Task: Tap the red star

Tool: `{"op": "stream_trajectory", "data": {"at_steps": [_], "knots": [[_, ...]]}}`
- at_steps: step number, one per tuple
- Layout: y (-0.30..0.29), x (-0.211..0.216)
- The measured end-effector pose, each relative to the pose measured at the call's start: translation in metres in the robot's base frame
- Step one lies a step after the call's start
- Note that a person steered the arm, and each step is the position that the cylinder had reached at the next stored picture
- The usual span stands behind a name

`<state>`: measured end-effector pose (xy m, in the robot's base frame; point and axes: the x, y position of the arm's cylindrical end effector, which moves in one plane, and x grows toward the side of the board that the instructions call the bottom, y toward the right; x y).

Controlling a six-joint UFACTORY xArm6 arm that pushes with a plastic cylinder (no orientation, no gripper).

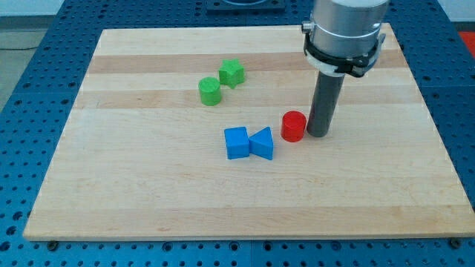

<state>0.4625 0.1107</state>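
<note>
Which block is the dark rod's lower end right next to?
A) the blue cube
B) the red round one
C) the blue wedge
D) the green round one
B: my tip stands on the board just at the view's right of the red cylinder, close beside it, while the blue blocks and the green blocks lie farther off toward the view's left.

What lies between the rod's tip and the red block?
Nothing. In the camera view, my tip stands close against the red block, on the view's right of it. No other block comes between them. Whether they touch cannot be told.
</note>
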Motion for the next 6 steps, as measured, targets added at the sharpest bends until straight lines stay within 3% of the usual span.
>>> {"op": "stream_trajectory", "data": {"at_steps": [3, 4, 6], "knots": [[0.139, -0.110], [0.160, -0.151], [0.143, -0.216]]}}
